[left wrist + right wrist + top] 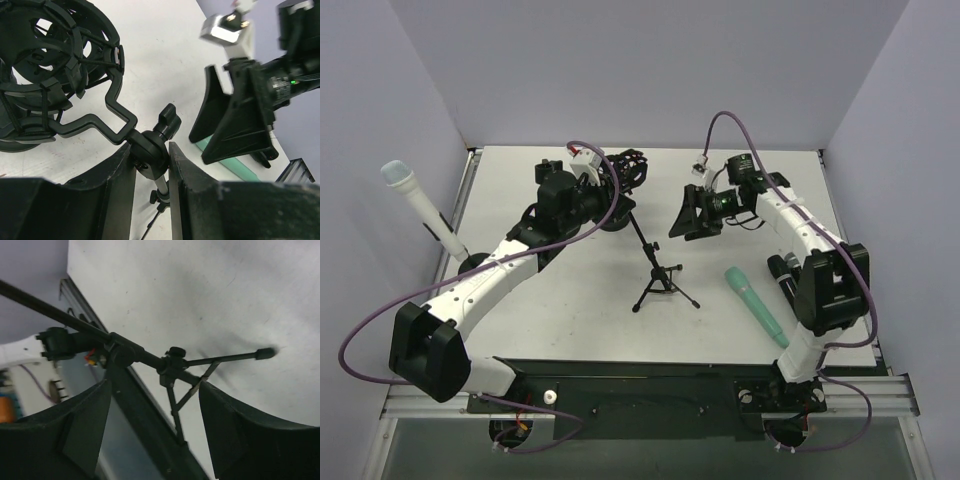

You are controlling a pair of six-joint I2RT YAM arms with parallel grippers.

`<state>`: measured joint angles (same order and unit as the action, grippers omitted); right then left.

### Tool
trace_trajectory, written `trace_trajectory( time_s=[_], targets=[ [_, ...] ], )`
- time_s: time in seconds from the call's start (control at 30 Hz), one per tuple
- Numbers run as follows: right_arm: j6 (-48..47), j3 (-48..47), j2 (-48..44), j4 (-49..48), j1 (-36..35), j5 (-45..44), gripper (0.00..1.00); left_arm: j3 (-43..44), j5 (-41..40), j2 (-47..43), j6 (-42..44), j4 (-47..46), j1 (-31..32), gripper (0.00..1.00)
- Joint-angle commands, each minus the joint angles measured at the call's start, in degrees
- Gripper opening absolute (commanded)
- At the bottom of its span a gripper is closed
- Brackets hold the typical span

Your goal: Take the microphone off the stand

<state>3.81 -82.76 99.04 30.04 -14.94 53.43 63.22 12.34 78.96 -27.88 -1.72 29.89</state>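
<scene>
A black tripod stand [660, 285] stands mid-table, its shock mount [625, 175] at the top. In the left wrist view the mount [45, 75] looks empty. My left gripper [620, 212] is shut on the stand's swivel joint [150, 150] just below the mount. My right gripper [692, 212] is open and empty, just right of the stand pole; it also shows in the left wrist view [235, 120]. In the right wrist view the tripod hub [172, 362] lies beyond my open fingers [225, 410]. A teal microphone [756, 306] lies on the table at the right.
A white microphone with a pale blue head [420, 205] leans at the left wall. Dark cylinders [782, 272] lie by the right arm. Walls close the table at the back and both sides.
</scene>
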Motion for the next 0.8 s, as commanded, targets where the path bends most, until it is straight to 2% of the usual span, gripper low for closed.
trace_trajectory(
  time_s=[0.0,0.07,0.17,0.53,0.63,0.77],
  targets=[
    [24.4,2.5,1.3,-6.9,-1.1,9.9,0.66,2.0,0.6,-2.1,0.1,-4.9,-0.1,0.00],
    [37.0,5.7,2.2,-16.4,-1.3,10.9,0.60,1.9,0.8,-2.1,0.5,-4.9,-0.1,0.00],
    [46.0,8.8,3.8,-25.1,-2.2,12.5,0.54,1.6,0.9,-2.2,0.5,-5.1,-0.1,0.00],
    [50.7,9.7,7.0,-28.7,-4.2,15.9,0.37,1.4,0.7,-2.7,0.5,-5.6,-0.1,0.00],
    [50.6,11.1,6.4,-28.5,-4.0,16.4,0.36,1.3,0.2,-2.9,0.6,-5.6,-0.2,0.00],
    [49.9,13.0,5.4,-28.1,-3.3,16.2,0.41,1.0,0.0,-3.3,0.7,-5.6,-0.2,0.00]
  ],
)
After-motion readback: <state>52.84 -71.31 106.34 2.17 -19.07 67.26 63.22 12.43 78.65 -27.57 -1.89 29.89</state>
